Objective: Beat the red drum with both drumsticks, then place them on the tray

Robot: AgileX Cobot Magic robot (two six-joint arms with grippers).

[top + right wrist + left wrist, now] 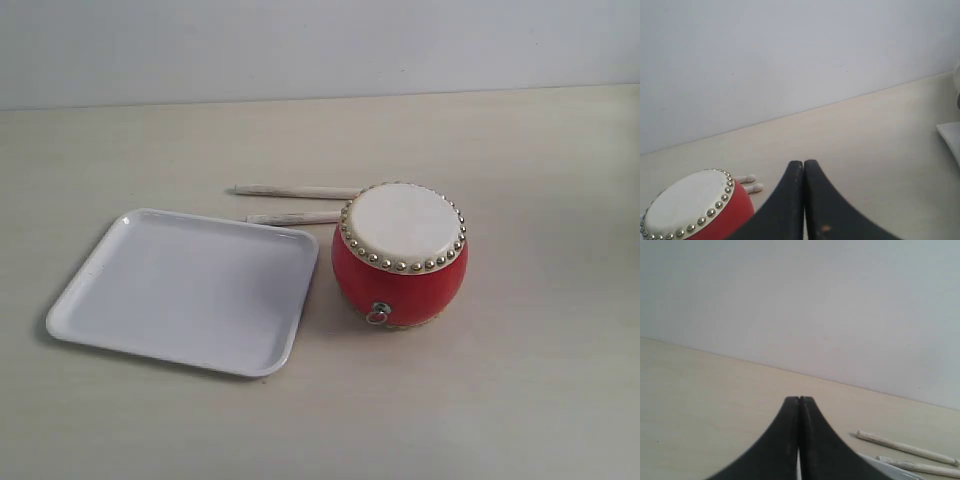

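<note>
Jaws, left and right, closed tight, empty; drumsticks (295, 192) beside red drum (400, 270), off tray (180, 290).

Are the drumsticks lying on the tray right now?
No, both drumsticks lie on the table beyond the tray, their ends hidden behind the red drum.

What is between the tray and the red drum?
Nothing, just a thin strip of bare table between the tray and the drum. The outside camera shows it.
</note>
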